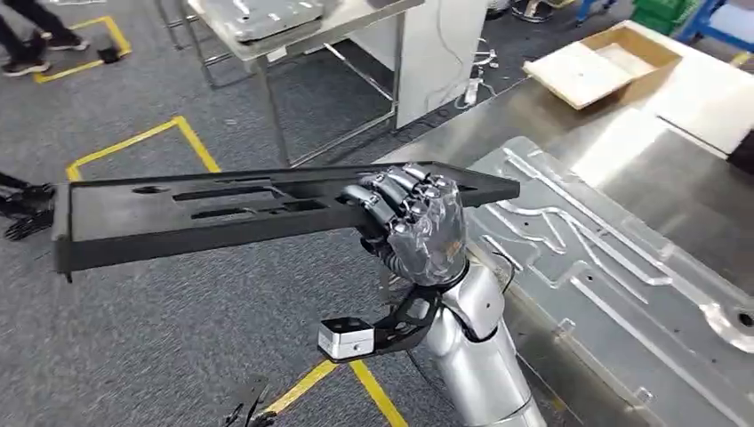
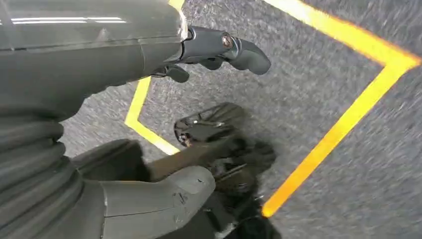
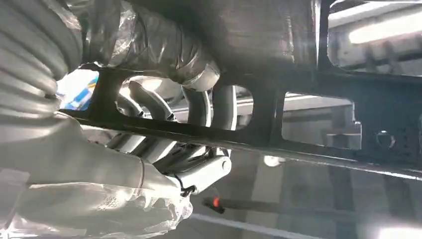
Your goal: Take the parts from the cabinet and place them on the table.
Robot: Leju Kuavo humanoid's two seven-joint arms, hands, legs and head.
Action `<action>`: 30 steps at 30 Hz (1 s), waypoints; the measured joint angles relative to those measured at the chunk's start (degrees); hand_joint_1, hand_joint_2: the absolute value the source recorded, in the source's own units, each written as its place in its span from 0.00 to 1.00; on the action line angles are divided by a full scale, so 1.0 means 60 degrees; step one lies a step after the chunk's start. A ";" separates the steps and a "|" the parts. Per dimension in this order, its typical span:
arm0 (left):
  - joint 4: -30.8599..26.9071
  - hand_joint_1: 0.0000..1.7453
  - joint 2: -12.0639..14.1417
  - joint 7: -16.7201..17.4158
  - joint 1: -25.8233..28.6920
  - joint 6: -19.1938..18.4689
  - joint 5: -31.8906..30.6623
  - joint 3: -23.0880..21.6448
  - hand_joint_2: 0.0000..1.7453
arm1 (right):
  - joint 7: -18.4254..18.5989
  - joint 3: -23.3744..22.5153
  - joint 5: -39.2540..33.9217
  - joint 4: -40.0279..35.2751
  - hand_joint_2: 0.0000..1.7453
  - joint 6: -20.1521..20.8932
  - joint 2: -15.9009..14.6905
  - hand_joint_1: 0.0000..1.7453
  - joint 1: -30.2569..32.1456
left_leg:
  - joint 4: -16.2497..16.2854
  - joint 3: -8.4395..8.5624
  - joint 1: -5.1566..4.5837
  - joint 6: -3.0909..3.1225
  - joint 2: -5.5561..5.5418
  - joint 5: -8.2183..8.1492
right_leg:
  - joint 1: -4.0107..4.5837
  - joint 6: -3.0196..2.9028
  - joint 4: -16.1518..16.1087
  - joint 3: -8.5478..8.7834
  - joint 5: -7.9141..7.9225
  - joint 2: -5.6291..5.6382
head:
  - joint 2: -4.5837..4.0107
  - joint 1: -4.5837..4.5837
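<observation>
1. Carrying step: the right hand (image 1: 416,224) grasps the long black slotted part (image 1: 222,209), level at 9 o'clock from the metal table (image 1: 569,151).
2. Left hand (image 2: 219,50) hangs released, empty.
3. Next, likely: swing part toward 3 o'clock, over the table, and lower.

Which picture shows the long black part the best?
The head view is best: the whole black part stretches sideways over the floor, with the right hand gripping one end. The right wrist view gives a close look at its bars and holes with the fingers through them. The left wrist view looks down at carpet.
</observation>
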 joint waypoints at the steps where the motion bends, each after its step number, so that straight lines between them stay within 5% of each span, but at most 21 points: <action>1: 0.0000 0.00 0.0000 0.0000 -0.0002 -0.0004 0.0000 0.0000 1.00 | 0.0001 0.0004 0.0000 0.0004 1.00 0.0000 0.0000 1.00 -0.0001 | -0.0489 0.0188 0.0015 -0.0008 -0.0011 0.0393 | -0.0015 0.0027 0.0058 -0.0002 -0.0029 0.0144 | 0.0000 -0.0004; 3: 0.0000 0.00 0.0004 0.0000 -0.0030 -0.0004 -0.0018 0.0000 1.00 | 0.0026 0.0033 0.0007 0.0000 1.00 0.0000 0.0000 1.00 -0.0011 | -0.2130 0.0919 0.0079 -0.0019 -0.0293 0.1267 | -0.0048 0.0130 0.0239 -0.0017 -0.0135 0.0412 | 0.0000 -0.0004; 4: 0.0000 0.00 0.0004 -0.0004 -0.0035 -0.0011 -0.0029 0.0000 1.00 | 0.0037 0.0033 0.0037 0.0000 1.00 0.0000 0.0000 1.00 -0.0020 | -0.2342 0.1026 0.0081 0.0002 -0.0711 0.1003 | -0.0012 0.0208 0.0331 -0.0096 -0.0195 0.0497 | 0.0000 0.0000; 8: 0.0000 0.00 -0.0011 -0.0015 -0.0063 -0.0015 -0.0029 0.0000 1.00 | 0.0085 0.0040 0.0091 -0.0004 1.00 0.0000 -0.0033 1.00 -0.0032 | -0.2449 0.1079 0.0024 0.0270 -0.0441 0.1089 | -0.0084 0.0443 0.0298 -0.0218 -0.0109 0.0851 | 0.0000 -0.0007; 9: 0.0000 0.00 -0.0055 -0.0018 -0.0078 -0.0018 -0.0029 0.0004 1.00 | 0.0088 0.0040 0.0091 -0.0007 1.00 0.0000 -0.0036 1.00 -0.0016 | -0.2532 0.1114 0.0088 0.0362 -0.0301 0.1149 | -0.0097 0.0458 0.0363 -0.0228 -0.0155 0.0680 | 0.0000 -0.0007; 10: 0.0000 0.00 -0.0036 -0.0026 -0.0096 -0.0018 -0.0029 0.0004 1.00 | 0.0088 0.0040 0.0091 -0.0026 1.00 -0.0004 -0.0051 1.00 -0.0046 | -0.2572 0.1135 0.0083 0.0428 -0.0227 0.1153 | -0.0018 0.0507 0.0626 -0.0342 -0.0340 0.0165 | 0.0000 0.0029; 11: 0.0000 0.00 -0.0036 -0.0029 -0.0097 -0.0018 -0.0029 0.0004 1.00 | 0.0092 0.0040 0.0091 -0.0029 1.00 -0.0004 -0.0055 1.00 -0.0068 | -0.2584 0.1138 0.0068 0.0465 -0.0144 0.1155 | -0.0035 0.0557 0.1084 -0.0582 -0.0605 -0.0109 | 0.0000 0.0022; 13: 0.0000 0.00 -0.0033 -0.0029 -0.0042 -0.0022 -0.0029 0.0004 1.00 | 0.0095 0.0040 0.0091 -0.0029 1.00 -0.0004 -0.0066 1.00 -0.0058 | -0.2583 0.1137 0.0033 0.0502 0.0114 0.1127 | -0.0081 0.0628 0.2567 -0.1358 -0.1244 -0.0389 | 0.0000 0.0029; 14: 0.0000 0.00 -0.0029 -0.0029 -0.0028 -0.0022 -0.0029 0.0007 1.00 | 0.0103 0.0040 0.0091 -0.0026 1.00 -0.0004 -0.0087 1.00 -0.0038 | -0.2581 0.1136 0.0029 0.0505 0.0247 0.1112 | -0.0107 0.0640 0.3027 -0.1630 -0.1313 -0.0420 | 0.0000 0.0025; 15: 0.0000 0.00 -0.0029 -0.0029 -0.0029 -0.0022 -0.0029 0.0007 1.00 | 0.0106 0.0040 0.0091 -0.0026 1.00 0.0000 -0.0106 1.00 -0.0026 | -0.2580 0.1147 0.0025 0.0505 0.0362 0.1094 | -0.0120 0.0640 0.2971 -0.1634 -0.1142 -0.0436 | 0.0000 0.0029; 17: 0.0000 0.00 -0.0033 -0.0029 -0.0042 -0.0022 -0.0029 0.0007 1.00 | 0.0110 0.0040 0.0091 -0.0029 1.00 -0.0004 -0.0113 1.00 -0.0034 | -0.2581 0.1215 0.0013 0.0475 0.0564 0.1046 | -0.0100 0.0559 0.1728 -0.1014 -0.0374 -0.0541 | 0.0000 0.0029; 18: 0.0000 0.00 -0.0036 -0.0029 -0.0049 -0.0026 -0.0029 0.0007 1.00 | 0.0110 0.0040 0.0091 -0.0033 1.00 0.0000 -0.0113 1.00 -0.0051 | -0.2584 0.1266 0.0004 0.0447 0.0646 0.1015 | -0.0057 0.0467 0.0862 -0.0546 0.0002 -0.0731 | 0.0000 0.0029; 19: 0.0000 0.00 -0.0051 -0.0029 -0.0047 -0.0033 -0.0029 0.0007 1.00 | 0.0110 0.0040 0.0091 -0.0033 1.00 0.0000 -0.0113 1.00 -0.0075 | -0.2600 0.1310 0.0000 0.0428 0.0733 0.0986 | 0.0077 0.0350 0.0221 -0.0250 0.0010 -0.1243 | 0.0000 0.0026; 23: 0.0000 0.00 -0.0069 -0.0033 -0.0066 -0.0043 -0.0029 0.0011 1.00 | 0.0132 0.0040 0.0106 -0.0033 1.00 -0.0004 -0.0120 1.00 -0.0098 | -0.2723 0.1457 -0.0049 0.0235 0.1101 0.0930 | 0.0179 0.0168 0.0154 -0.0262 0.0003 -0.0890 | 0.0000 0.0025; 24: 0.0000 0.00 -0.0091 -0.0036 -0.0085 -0.0047 -0.0033 0.0011 1.00 | 0.0150 0.0044 0.0124 -0.0066 1.00 -0.0004 -0.0120 1.00 -0.0080 | -0.2729 0.1500 -0.0069 0.0132 0.1087 0.0861 | 0.0027 0.0079 -0.0055 -0.0095 0.0103 -0.0737 | 0.0000 0.0022; 26: 0.0000 0.00 -0.0080 -0.0073 -0.0117 -0.0065 -0.0036 0.0011 1.00 | 0.0205 0.0044 0.0153 -0.0077 1.00 -0.0004 -0.0127 1.00 -0.0148 | -0.2095 0.1290 -0.0005 0.0137 0.0202 0.0450 | 0.0001 0.0012 -0.0169 0.0003 0.0146 -0.0578 | 0.0000 0.0007; 28: 0.0000 0.00 -0.0080 -0.0069 -0.0065 -0.0069 -0.0036 0.0011 1.00 | 0.0205 0.0044 0.0156 -0.0073 1.00 0.0000 -0.0131 1.00 -0.0157 | -0.0566 0.0493 -0.0012 0.0120 0.0005 -0.0229 | -0.0006 -0.0020 -0.0168 0.0007 0.0125 -0.0329 | 0.0000 0.0011; 30: 0.0000 0.00 -0.0069 -0.0069 0.0004 -0.0073 -0.0040 0.0015 1.00 | 0.0205 0.0044 0.0175 -0.0055 1.00 0.0000 -0.0142 1.00 -0.0116 | 0.0112 0.0036 -0.0011 0.0086 0.0005 -0.0248 | -0.0005 -0.0020 -0.0131 0.0005 0.0108 -0.0030 | 0.0000 0.0011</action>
